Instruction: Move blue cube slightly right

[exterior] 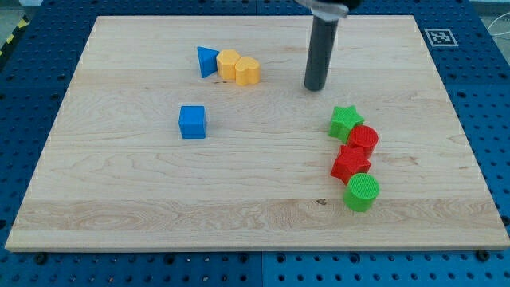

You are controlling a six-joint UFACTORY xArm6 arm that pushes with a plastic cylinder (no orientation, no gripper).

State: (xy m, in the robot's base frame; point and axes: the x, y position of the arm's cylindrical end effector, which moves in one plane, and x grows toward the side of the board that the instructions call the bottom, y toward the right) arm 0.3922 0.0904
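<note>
**Currently: tip moving near the top edge, right of centre, blue cube untouched on the left half**

Nearest the board's (96,215) bottom edge, toward the bottom-right corner: a green cylinder (362,192), standing upright with its ribbed top showing. It is the low end of a four-piece chain running up the right side. Touching it from above is a red star (350,164). Next up, a red cylinder (364,139), pressed against the star. Top of the chain is a green star (345,121), touching the red cylinder on its left. The chain sits well inside the right edge.

Blue cube (192,122): left half of the board, about midway between top and bottom edges, alone, nothing touching it. Sits flat and looks roughly square to the board edges.

Further back, toward the top edge and left of centre, a tight row of three: blue triangle (207,60) at the left end, then a yellow hexagon-like block (229,65), then a second yellow block (248,71) with a rounded side, exact shape hard to call. All three seem to touch. The row is above and slightly right of the blue cube, clearly apart from it.

My tip (315,87): plain dark rod, no jaws, carrying nothing. It comes down near the top edge, right of centre, above the green star and to the right of the yellow pair. Well apart from the blue cube and on its right side; no contact with any block.
</note>
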